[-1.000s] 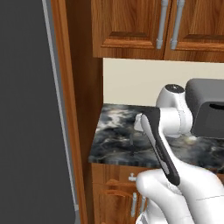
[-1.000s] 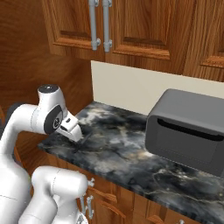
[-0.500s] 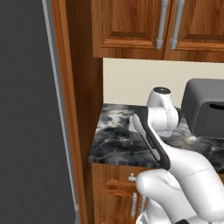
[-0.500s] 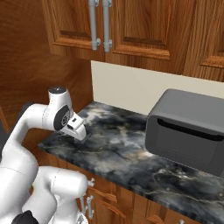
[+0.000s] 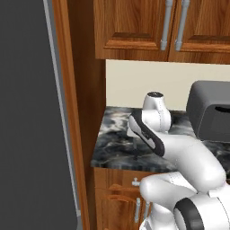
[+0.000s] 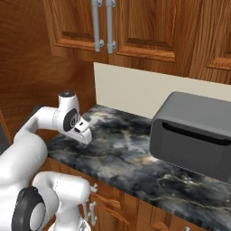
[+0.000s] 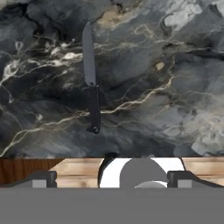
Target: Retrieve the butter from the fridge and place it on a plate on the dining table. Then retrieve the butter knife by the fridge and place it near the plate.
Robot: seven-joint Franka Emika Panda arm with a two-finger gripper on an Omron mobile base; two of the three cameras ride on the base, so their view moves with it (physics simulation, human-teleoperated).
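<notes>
Spread wide, the pincer [image 6: 84, 135] is held empty just above the marbled wall counter [image 6: 131, 153], nothing being pinched between its finger tips [image 7: 41, 178]. Seen through the hand camera, the butter knife [image 7: 91, 78] lies flat on the stone ahead of the tips, grey blade pointing away and black handle nearer, clearly apart from both. In the left base view it is seen as a thin dark sliver [image 5: 136, 148] under the forearm, near the counter's front edge.

Risk is judged to start with the knife's flatness: so little height is offered that the tips could be driven into the counter, or be closed over the top and slide off. The knife lies left of the tips' midline, so a straight descent could land beside it or nudge it. With dark metal on dark veined stone, its outline could be misjudged. A push sideways might send it toward the edge above the wood drawers [image 5: 117, 197].

Further off, the dark grey fridge [image 5: 27, 117] stands to the left, and the grey countertop oven [image 6: 194, 135] sits well apart, close to the beige wall under the upper cabinets [image 6: 113, 27].
</notes>
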